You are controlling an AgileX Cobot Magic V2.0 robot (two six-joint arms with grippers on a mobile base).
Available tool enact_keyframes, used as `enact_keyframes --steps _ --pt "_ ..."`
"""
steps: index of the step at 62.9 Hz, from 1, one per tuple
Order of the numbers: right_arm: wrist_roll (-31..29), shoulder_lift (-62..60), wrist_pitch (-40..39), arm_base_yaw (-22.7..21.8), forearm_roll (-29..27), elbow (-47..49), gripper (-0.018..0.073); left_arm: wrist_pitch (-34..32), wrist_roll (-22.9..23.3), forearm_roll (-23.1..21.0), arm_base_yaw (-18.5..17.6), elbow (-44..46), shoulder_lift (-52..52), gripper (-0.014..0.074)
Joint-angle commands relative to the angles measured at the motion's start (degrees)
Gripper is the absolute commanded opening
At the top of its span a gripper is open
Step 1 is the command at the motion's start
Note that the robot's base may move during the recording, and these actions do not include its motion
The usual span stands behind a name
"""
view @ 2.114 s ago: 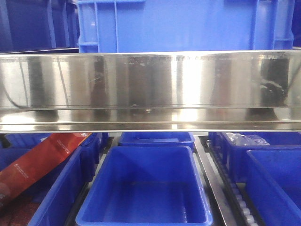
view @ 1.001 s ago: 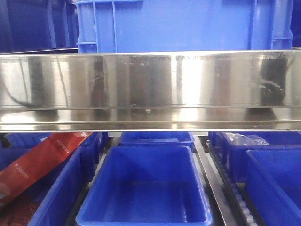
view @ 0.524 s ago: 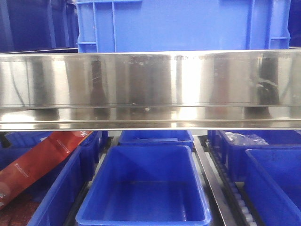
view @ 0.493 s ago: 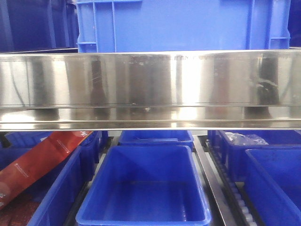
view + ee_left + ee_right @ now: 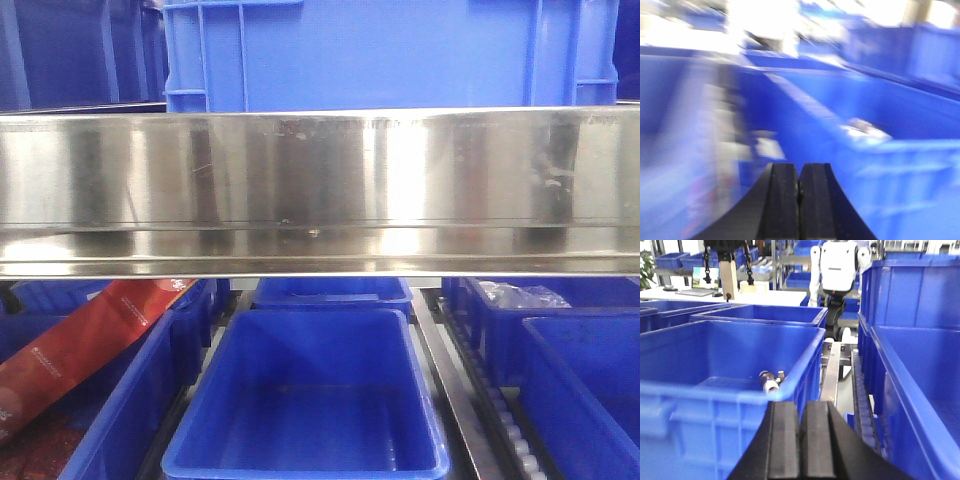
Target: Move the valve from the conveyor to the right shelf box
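- The right gripper, two black ribbed fingers seen from its own wrist camera, has its jaws pressed together with nothing between them.
- Just beyond and left of those fingers stands a large blue plastic box with a thick rim.
- Inside that box, close to the near right corner and ahead of the fingertips, lies the small silver-and-brass valve; it rests on the box floor, apart from the gripper.
- To the right of the fingers, a second deep blue plastic bin sits just beside a grey metal roller rail that runs away between the two containers.
- Farther off, past the rail, a white humanoid robot torso stands upright among more blue bins.
- The left gripper, the same black ribbed pair, is likewise pressed shut and empty; its view is heavily blurred.
- Ahead and right of the left fingers is a blue bin wall with a pale, indistinct object near its rim; what it is cannot be told.
- In the front view, a polished steel shelf beam spans the frame, with an open blue tub below it and a red cardboard packet leaning in the bin at left.
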State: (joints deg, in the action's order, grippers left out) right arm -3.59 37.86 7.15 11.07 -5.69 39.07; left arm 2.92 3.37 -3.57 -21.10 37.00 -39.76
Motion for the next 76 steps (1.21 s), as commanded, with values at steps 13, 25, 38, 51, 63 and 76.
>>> enact_keyframes --steps 13,25,38,51,63,76 --pt "-0.01 -11.46 -1.64 -0.21 0.93 -9.66 -0.0163 10.30 0.34 2.73 7.12 -9.47 20.91 -0.0111" --pt "-0.01 -15.28 -2.40 -2.03 0.93 -14.52 -0.0163 13.67 0.34 4.45 12.02 -12.93 31.36 -0.0111" --pt "-0.01 -16.86 -4.78 -4.38 0.82 -15.31 -0.0163 15.95 0.34 4.34 15.38 -13.69 37.33 -0.0111" --pt "-0.01 -17.23 -5.06 -4.38 0.82 -15.19 -0.0163 15.29 0.34 4.34 15.76 -13.69 38.04 -0.0111" --pt "-0.01 -17.23 -5.06 -4.38 0.82 -15.19 -0.0163 15.29 0.34 4.34 15.76 -13.69 38.04 -0.0111" --pt "-0.01 -17.23 -5.06 -4.38 0.82 -15.19 -0.0163 15.29 0.34 4.34 15.76 -13.69 38.04 -0.0111"
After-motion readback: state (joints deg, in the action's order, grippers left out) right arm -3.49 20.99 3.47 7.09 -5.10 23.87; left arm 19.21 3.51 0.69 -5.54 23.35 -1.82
